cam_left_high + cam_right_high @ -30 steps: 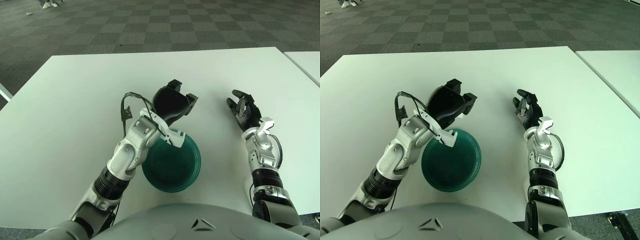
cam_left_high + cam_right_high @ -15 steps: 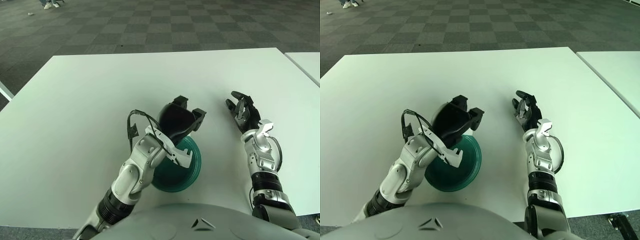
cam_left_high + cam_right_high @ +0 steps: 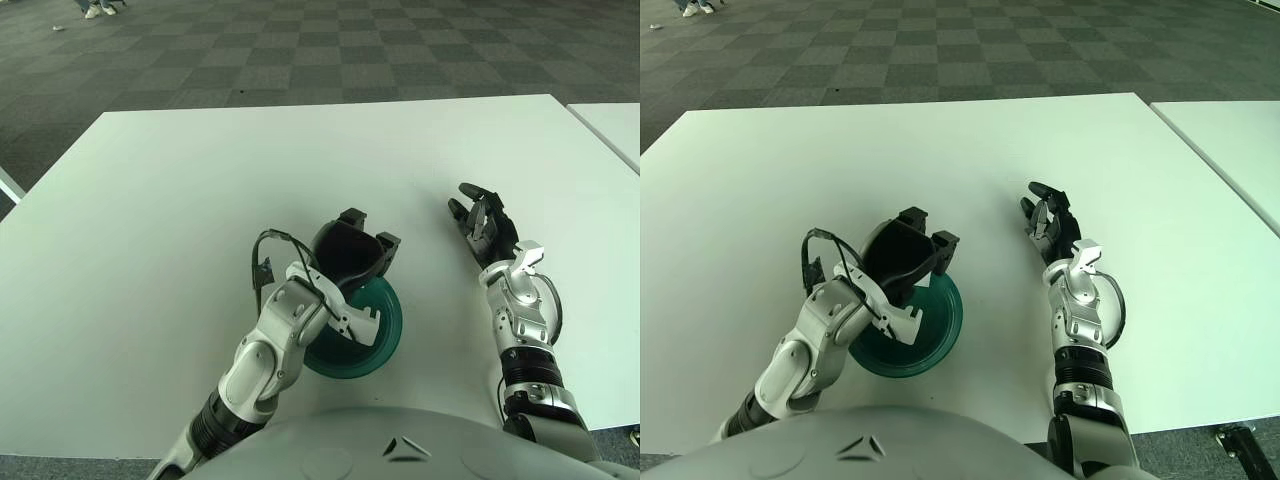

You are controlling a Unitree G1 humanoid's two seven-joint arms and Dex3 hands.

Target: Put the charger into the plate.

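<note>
The dark green plate (image 3: 388, 332) lies on the white table close in front of me, with only its right and near rim showing. My left hand (image 3: 350, 250) hangs over the plate's far half, its black back turned toward me and covering most of what is beneath. A bit of the white charger shows under that hand in the right eye view. My right hand (image 3: 485, 225) shows to the right of the plate, a hand's width away, fingers spread and holding nothing.
The white table (image 3: 150, 200) stretches wide to the left and far side. A second white table (image 3: 615, 115) begins at the far right edge. A thin black cable (image 3: 265, 262) loops off my left wrist.
My left hand has come toward me and dropped lower, from beyond the plate's far rim to over the plate. The right hand has barely moved.
</note>
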